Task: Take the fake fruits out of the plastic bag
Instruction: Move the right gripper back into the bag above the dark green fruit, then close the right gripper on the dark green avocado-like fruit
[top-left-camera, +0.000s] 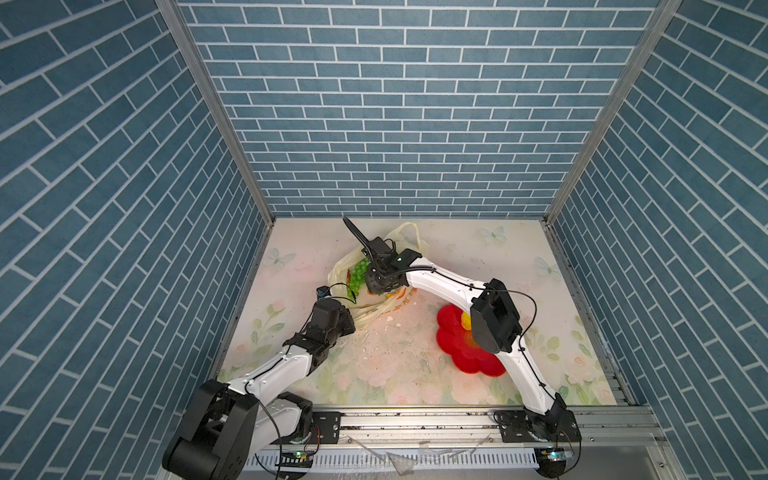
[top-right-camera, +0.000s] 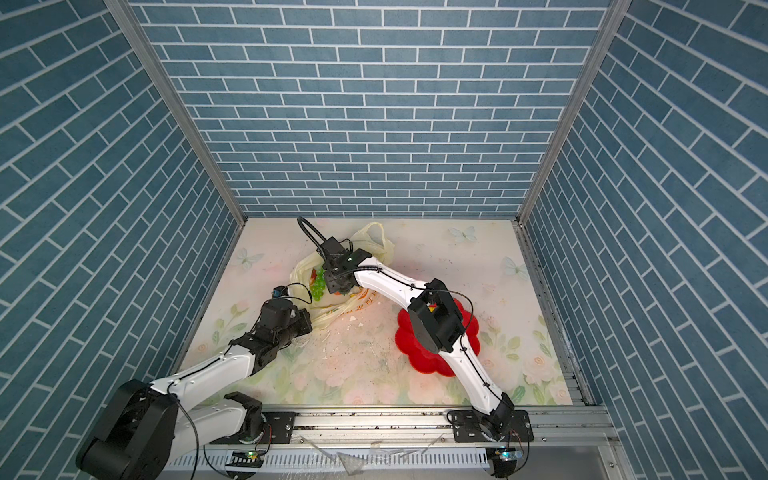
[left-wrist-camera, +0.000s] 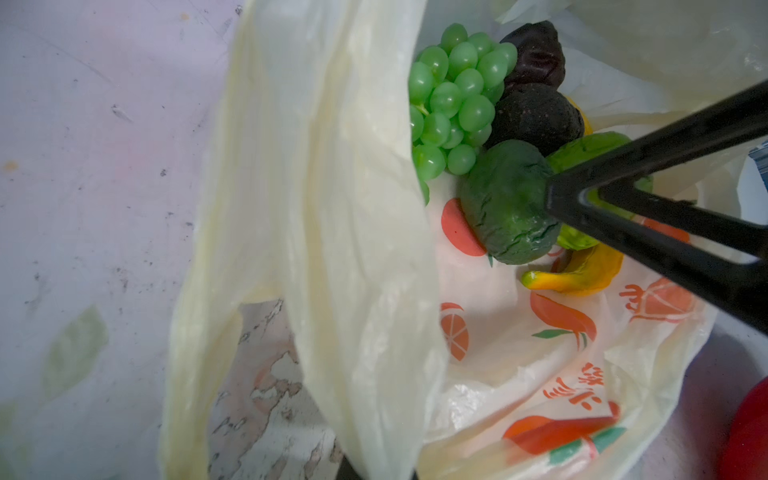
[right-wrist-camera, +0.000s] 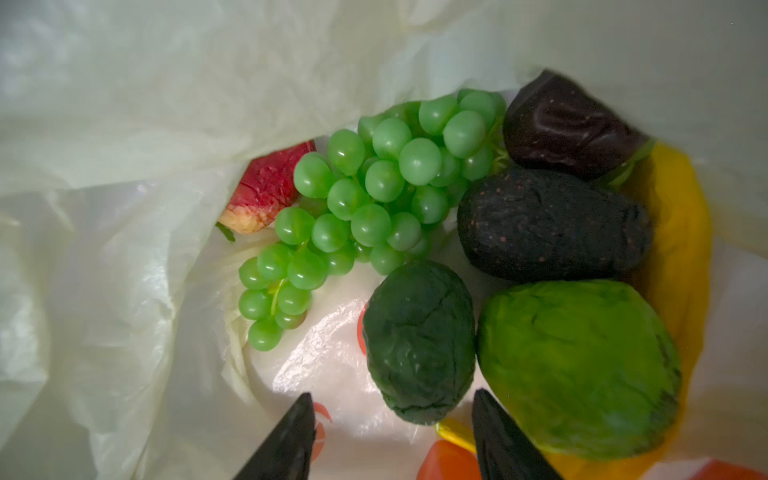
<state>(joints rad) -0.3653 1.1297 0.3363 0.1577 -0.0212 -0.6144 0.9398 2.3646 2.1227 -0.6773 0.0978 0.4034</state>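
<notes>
One likely light, wrinkled dark green fruit (right-wrist-camera: 419, 340) sits inside our parted right pincer (right-wrist-camera: 392, 436); we'd grab mid-body. Our left pincer (left-wrist-camera: 376, 471) clamps the bag (left-wrist-camera: 332, 208).

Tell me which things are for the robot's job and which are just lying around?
For the job: plastic bag, grape bunch, dark green fruit, light green fruit, dark brown fruits, banana, strawberry, red flower plate.

Just lying about: white crumbs, flowery tabletop.
</notes>
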